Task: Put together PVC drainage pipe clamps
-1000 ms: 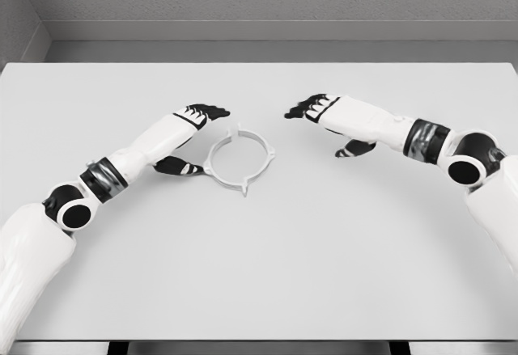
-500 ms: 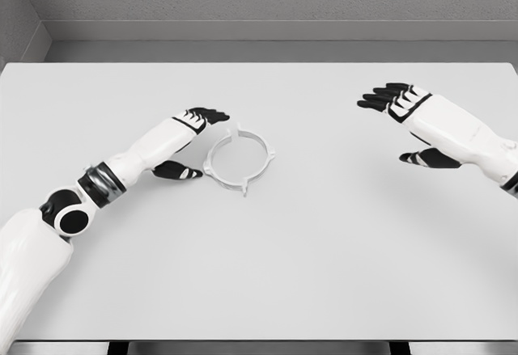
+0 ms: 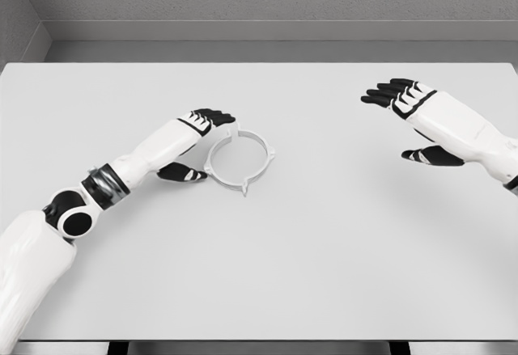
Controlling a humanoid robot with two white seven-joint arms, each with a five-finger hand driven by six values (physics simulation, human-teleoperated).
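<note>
Looking through the head view, the only one I have, I see the clamp (image 3: 237, 161) lying flat on the counter (image 3: 324, 250), left of centre. It reads as a closed white ring with small tabs poking out round its rim and a narrow gap at the top.

My left robot hand (image 3: 197, 141) sits just beside the ring's left edge, fingers (image 3: 214, 116) reaching past its upper left and thumb low beside its lower left. The hand looks loosely spread and grips nothing; I cannot tell whether any fingertip actually touches the ring.

My right robot hand (image 3: 417, 120) hangs well apart from the clamp, over toward the right side, fingers extended and spread, thumb held apart below, nothing in it.

My judgement is that the job is at or near its end: the two halves seem already joined into one ring and neither hand holds a part. What may remain is a check that the joints are seated.

Hard to make out: white ring on pale counter hides the seams and any fastener. The right forearm is cut off by the picture's edge.
</note>
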